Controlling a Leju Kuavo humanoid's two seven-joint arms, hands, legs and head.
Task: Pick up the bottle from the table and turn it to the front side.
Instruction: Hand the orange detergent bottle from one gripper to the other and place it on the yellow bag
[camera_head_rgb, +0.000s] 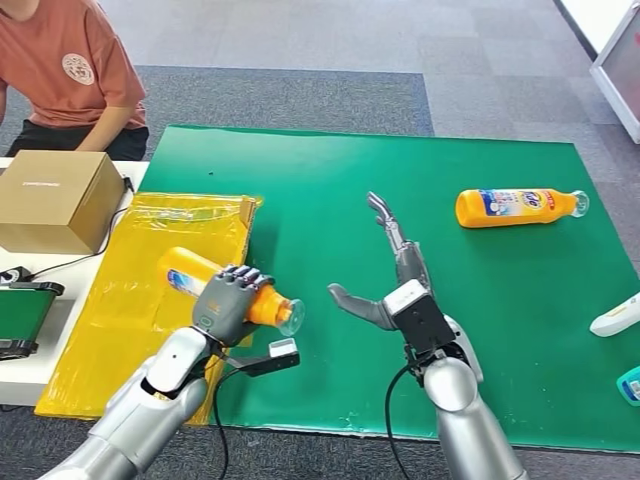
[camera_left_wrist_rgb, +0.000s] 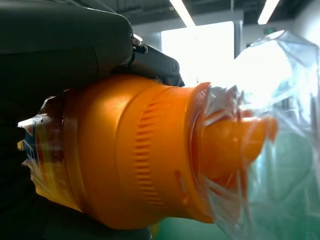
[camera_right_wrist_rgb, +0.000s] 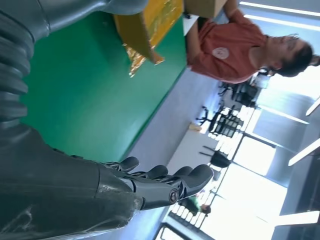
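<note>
- The left hand (camera_head_rgb: 226, 305) grips an orange bottle (camera_head_rgb: 266, 303) around its upper body, fingers wrapped over the top; the bottle lies roughly level, clear cap toward the right hand, over the edge of the yellow sheet (camera_head_rgb: 128, 300) and the green mat (camera_head_rgb: 423, 250) on the counter.
- The right hand (camera_head_rgb: 392, 275) hangs open above the mat, fingers stretched forward, thumb out to the side, holding nothing.
- Judged from this, the pick-up is done and the turning step is in hand; the next move likely calls for setting the bottle down on the yellow sheet and opening the left hand.
- In the left wrist view the bottle's ribbed orange shoulder and clear cap (camera_left_wrist_rgb: 260, 145) sit close up; a strip of its label shows, unreadable.
- A second orange bottle (camera_head_rgb: 521, 207) lies far right on the mat; its blue-and-white label is too small to read.
- A cardboard box (camera_head_rgb: 56, 200) carries a faint, illegible line of print.
</note>
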